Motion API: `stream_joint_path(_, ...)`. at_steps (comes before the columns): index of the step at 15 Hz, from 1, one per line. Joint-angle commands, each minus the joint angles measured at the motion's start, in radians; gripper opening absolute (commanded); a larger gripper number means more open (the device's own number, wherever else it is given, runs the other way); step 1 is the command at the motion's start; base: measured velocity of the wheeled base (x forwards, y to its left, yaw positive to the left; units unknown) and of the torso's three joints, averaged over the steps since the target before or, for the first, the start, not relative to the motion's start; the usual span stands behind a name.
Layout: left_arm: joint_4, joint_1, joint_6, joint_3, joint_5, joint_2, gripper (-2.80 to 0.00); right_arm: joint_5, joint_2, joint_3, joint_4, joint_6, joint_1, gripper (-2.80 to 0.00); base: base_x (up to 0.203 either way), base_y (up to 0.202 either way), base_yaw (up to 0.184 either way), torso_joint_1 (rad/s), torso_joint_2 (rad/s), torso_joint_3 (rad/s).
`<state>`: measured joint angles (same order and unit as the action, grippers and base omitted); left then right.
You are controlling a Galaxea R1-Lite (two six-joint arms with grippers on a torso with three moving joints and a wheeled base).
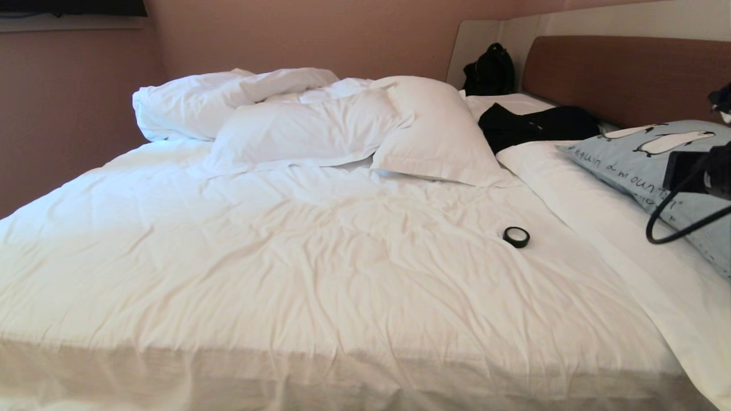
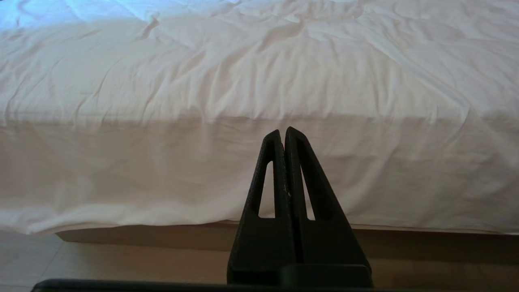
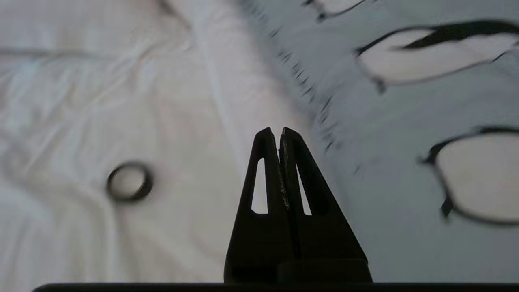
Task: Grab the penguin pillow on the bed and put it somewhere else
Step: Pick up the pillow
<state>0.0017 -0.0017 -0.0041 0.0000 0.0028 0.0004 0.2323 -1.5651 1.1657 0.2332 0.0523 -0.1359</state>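
Room: you faced pinkish-brown walls, with a brown headboard (image 1: 622,74) in a cream surround at your 1 o'clock.
Bed (image 1: 285,257): it filled most of your head view, its white sheet wrinkled and its near edge dropping away at 6 o'clock.
Duvet (image 1: 228,100): you saw it rumpled in a white heap at 11 o'clock, against the wall.
White pillow (image 1: 440,131): it leaned on that heap at 12 o'clock.
Penguin pillow (image 1: 634,160): your target lay at 3 o'clock by the headboard, pale blue-grey with penguins and dark cursive writing, resting on the turned-down white sheet and running out of the picture.
Tape roll (image 1: 516,237): you had a small black ring lying flat on the sheet at 4 o'clock, well apart from the pillow.
Dark clothing (image 1: 537,125): it sprawled at 1 o'clock, between the white pillow and the penguin pillow.
Black bag (image 1: 488,71): it stood in the corner at 1 o'clock.
Right gripper (image 3: 280,130): your fingers were clenched together on nothing, tips hanging over the sheet just beside the penguin pillow's edge; whether they touched fabric you could not tell.
Left gripper (image 2: 283,132): yours was pressed closed and empty, parked low at the bed's near side, pointing at the hanging sheet above the floor (image 2: 121,263).
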Motion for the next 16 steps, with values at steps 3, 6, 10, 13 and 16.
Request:
stream_joint_path(3, 0.000, 0.000, -0.001, 0.002, 0.000, 0.000, -2.80, 0.025, -0.218, 0.261, -0.119, -0.034, -0.128, -2.80, 0.000, 0.000, 0.000, 0.000, 0.00, 0.000)
stream_joint_path(6, 0.000, 0.000, -0.001, 0.002, 0.000, 0.000, -2.80, 0.009, -0.294, 0.421, -0.212, -0.036, -0.186, -2.80, 0.000, 0.000, 0.000, 0.000, 0.00, 0.000)
stream_joint_path(10, 0.000, 0.000, -0.001, 0.002, 0.000, 0.000, -2.80, -0.041, -0.377, 0.679, -0.458, -0.063, -0.248, 0.00, 0.000, 0.000, 0.000, 0.000, 0.00, 0.000)
stream_joint_path(13, 0.000, 0.000, -0.001, 0.002, 0.000, 0.000, -2.80, -0.084, -0.446, 0.773, -0.587, -0.095, -0.303, 0.00, 0.000, 0.000, 0.000, 0.000, 0.00, 0.000)
stream_joint_path(16, 0.000, 0.000, -0.001, 0.002, 0.000, 0.000, -2.80, -0.098, -0.467, 0.772, -0.594, -0.098, -0.340, 0.00, 0.000, 0.000, 0.000, 0.000, 0.00, 0.000)
